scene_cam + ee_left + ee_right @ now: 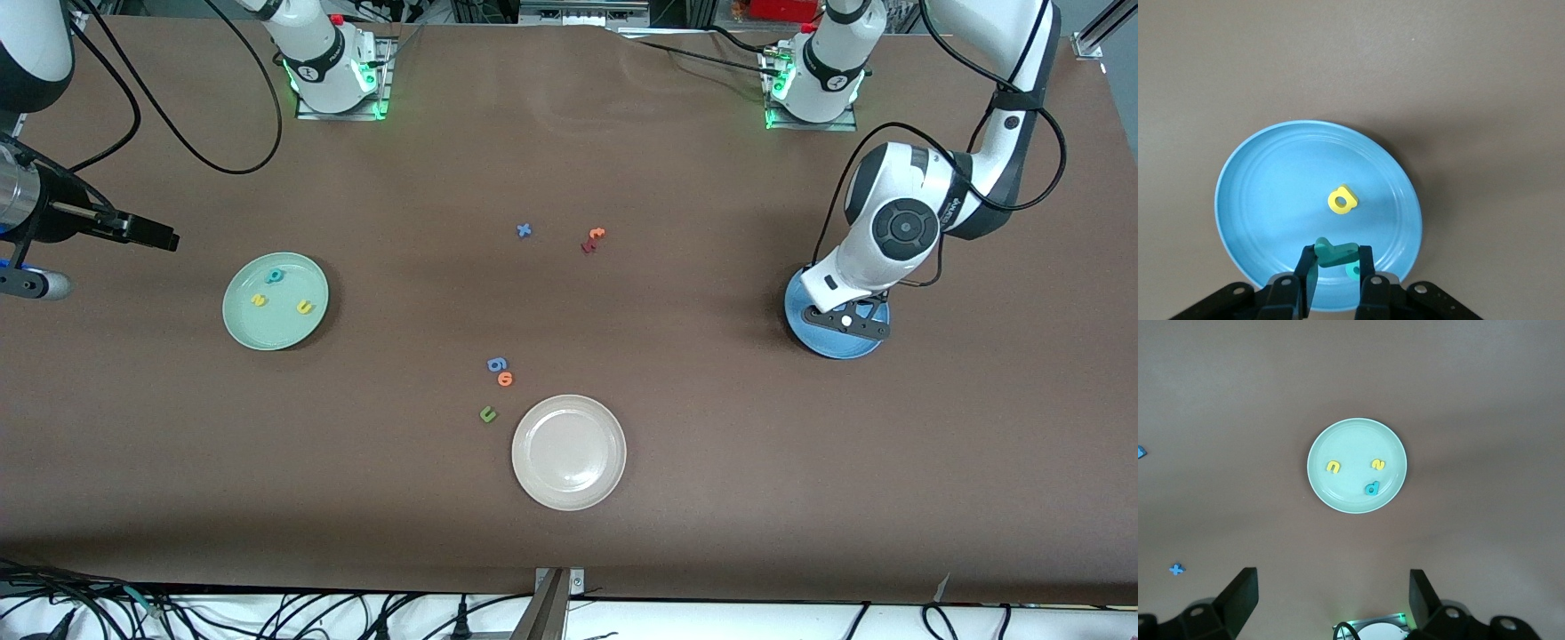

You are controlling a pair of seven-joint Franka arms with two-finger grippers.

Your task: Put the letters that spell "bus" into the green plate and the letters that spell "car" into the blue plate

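My left gripper [1336,259] hangs low over the blue plate [1271,193], shut on a teal r [1335,251]. On that plate lie a yellow a [1342,200] and a teal c [1353,270], the c partly hidden by a finger. In the front view the left gripper [849,322] covers much of the blue plate [822,342]. The green plate [267,333] holds a teal b [276,276], a yellow s [259,300] and a yellow u [305,308]. My right gripper [1331,597] waits open and empty, high above the right arm's end of the table.
A cream-white plate [569,453] sits near the table's front edge. Beside it lie a dark green u [487,413], a blue g-like letter [496,364] and an orange letter [505,380]. Farther back are a blue x [524,230], an orange t [596,234] and a dark red letter [588,246].
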